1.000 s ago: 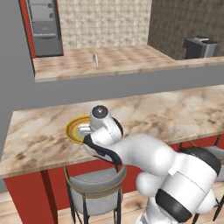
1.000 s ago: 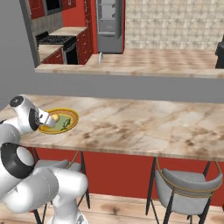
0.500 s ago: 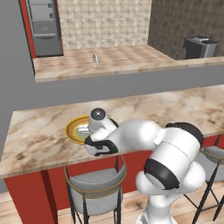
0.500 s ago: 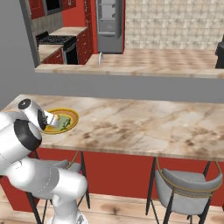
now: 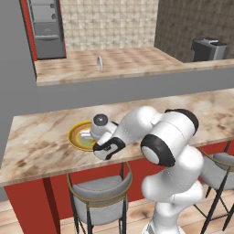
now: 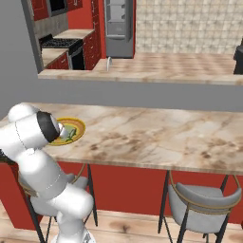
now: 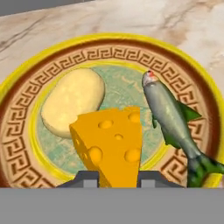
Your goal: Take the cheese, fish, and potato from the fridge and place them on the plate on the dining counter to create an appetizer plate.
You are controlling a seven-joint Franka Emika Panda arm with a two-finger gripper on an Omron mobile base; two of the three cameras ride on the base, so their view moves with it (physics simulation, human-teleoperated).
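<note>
Hand (image 7: pixel 117 178) | fingers were seen clamped on the cheese (image 7: pixel 111 144), held over the plate (image 7: pixel 17 144) | potato (image 7: pixel 73 101) lay beside cheese, fish (image 7: pixel 171 118) at the plate's other side | plate rested on counter (image 5: pixel 41 137) above a stool (image 5: pixel 98 199).

Two base views flanking arm, sharing plate (image 5: pixel 77 134), hand view close above.

The arm (image 5: pixel 137 128) hides much of the plate (image 5: pixel 75 137); in the hand view the cheese (image 7: pixel 111 144) is cut off below.
</note>
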